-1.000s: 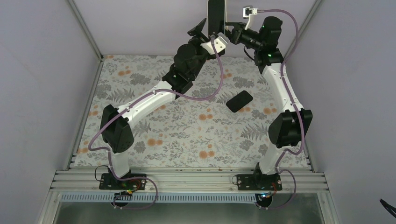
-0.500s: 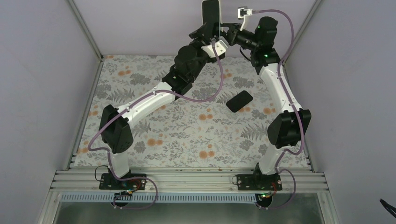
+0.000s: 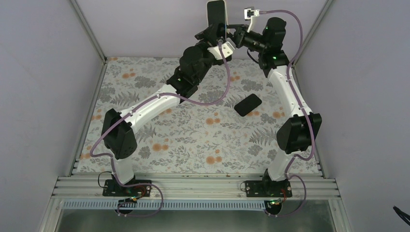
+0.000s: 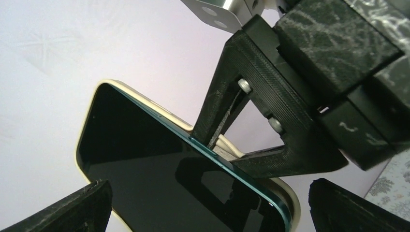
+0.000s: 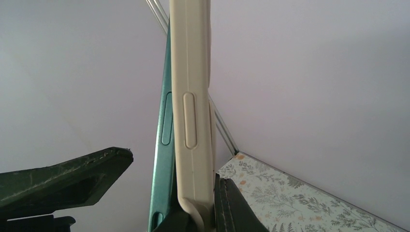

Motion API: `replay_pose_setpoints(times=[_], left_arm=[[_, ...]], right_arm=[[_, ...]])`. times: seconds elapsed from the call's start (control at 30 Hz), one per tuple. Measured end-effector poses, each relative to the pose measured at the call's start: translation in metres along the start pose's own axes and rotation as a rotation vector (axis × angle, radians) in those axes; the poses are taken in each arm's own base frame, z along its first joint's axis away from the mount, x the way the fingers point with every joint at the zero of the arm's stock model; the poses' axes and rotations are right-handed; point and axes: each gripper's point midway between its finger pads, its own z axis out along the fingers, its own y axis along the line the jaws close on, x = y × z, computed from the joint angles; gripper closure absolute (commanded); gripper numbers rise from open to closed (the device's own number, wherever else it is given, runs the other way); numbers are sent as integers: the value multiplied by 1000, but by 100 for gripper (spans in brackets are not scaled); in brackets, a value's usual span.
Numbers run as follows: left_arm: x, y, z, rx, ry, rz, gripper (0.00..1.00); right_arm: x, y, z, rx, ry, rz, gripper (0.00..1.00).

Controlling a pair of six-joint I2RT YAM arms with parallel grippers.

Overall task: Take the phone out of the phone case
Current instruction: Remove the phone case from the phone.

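Clamping phone point(image 4: 159, 179) and soft case point(image 5: 196, 96) aloft at the desk's point(image 3: 193, 140) far side with the right gripper point(image 3: 231, 33), left gripper point(image 3: 211, 34) gaping around them; probably rigid, slick, fragile, best pinched across the phone's freed long edges.

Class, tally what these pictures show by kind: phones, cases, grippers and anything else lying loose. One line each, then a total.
Teal phone: 1
Cream phone case: 1
Loose black flat object: 1
Grippers: 2 (left gripper, right gripper)
Total: 5
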Motion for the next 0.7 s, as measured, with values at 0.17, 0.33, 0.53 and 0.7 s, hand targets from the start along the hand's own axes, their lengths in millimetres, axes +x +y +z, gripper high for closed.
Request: replay_pose_setpoints(times=[0.17, 0.33, 0.53, 0.7], left_arm=[[-2, 3, -4, 28, -4, -1, 0], [-6, 13, -7, 21, -10, -4, 0], [-5, 13, -8, 14, -12, 18, 0], [1, 13, -8, -14, -2, 36, 0]], right_arm=[[0, 0, 0, 0, 0, 0, 97], [0, 0, 0, -1, -1, -2, 97], [0, 1, 0, -4, 0, -2, 97], [0, 1, 0, -4, 0, -2, 97]])
